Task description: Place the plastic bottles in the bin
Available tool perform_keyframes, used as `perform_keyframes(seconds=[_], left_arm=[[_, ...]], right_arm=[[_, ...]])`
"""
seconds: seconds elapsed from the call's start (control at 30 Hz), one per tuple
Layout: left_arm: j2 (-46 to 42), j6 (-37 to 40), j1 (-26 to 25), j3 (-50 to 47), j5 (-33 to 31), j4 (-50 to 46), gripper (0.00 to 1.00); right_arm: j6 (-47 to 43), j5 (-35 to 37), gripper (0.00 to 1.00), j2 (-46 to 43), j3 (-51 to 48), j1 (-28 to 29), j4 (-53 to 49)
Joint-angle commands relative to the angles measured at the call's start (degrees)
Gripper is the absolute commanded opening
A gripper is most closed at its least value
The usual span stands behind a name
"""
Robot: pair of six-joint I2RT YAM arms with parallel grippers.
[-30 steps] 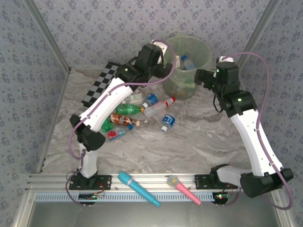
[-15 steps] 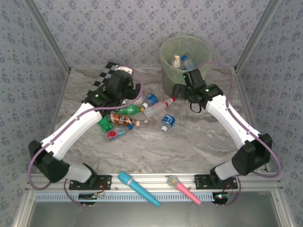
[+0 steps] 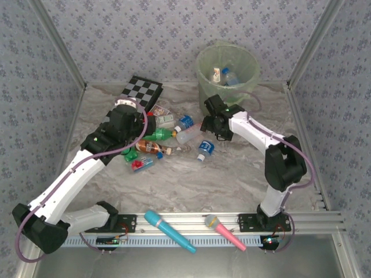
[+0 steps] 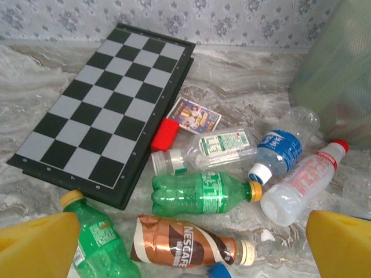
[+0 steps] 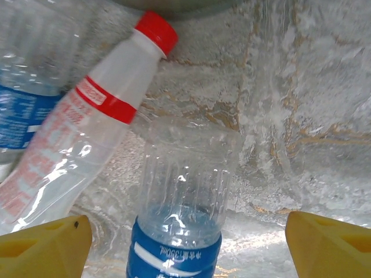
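Plastic bottles [image 3: 191, 132] lie jumbled on the table [image 3: 243, 174] between my two arms. All are on their sides, so each calls for a grasp across the body. On the left, my left gripper [image 4: 188, 246] hangs above the pile beside the chessboard [image 4: 110, 98], jaws spread fully, nothing in them. Below it lie a green bottle [image 4: 203, 192] and a brown one [image 4: 168, 244] reading NESCAFE. Further right, my right gripper [image 5: 188, 243] is low, jaws wide and astride a clear blue-labelled bottle [image 5: 182, 191], a gap at each finger, so it is not yet gripped. I judge it chosen because it lies nearest the bin [image 3: 210, 92], just behind, where others already sit. Its label's print is too blurred to read.
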Motion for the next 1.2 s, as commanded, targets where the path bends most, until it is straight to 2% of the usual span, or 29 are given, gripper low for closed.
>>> perform_keyframes(seconds=[0.0,0.5,0.77,0.87,0.9,1.17], left_arm=[[-1.12,-2.12,0.52,-0.64,3.25,-0.66,1.00],[-1.06,-2.75,1.15,-0.74,4.33,-0.48,1.00],[-1.13,-2.95,1.13,-0.73,4.49,0.15,1.00],[-0.65,-2.95,1.21,-0.52,4.67,0.31,1.00],[-0.51,-2.87,1.16,-0.36,4.64,0.31,1.00],[1.27,-1.39,1.39,1.31,4.51,0.95,1.00]], right_arm=[[4.41,-0.79,0.87,2.30,-0.78,0.21,0.53],[7.09,-6.27,0.83,9.56,-2.62,-0.25,2.50],[6.35,-5.42,0.71,8.48,-3.60,0.23,3.79],[5.97,-5.70,0.60,7.50,-3.85,0.24,3.28],[5.66,-5.26,0.57,6.75,-3.77,0.46,2.93],[-1.42,5.10,0.58,-1.20,3.47,5.31,-5.15]])
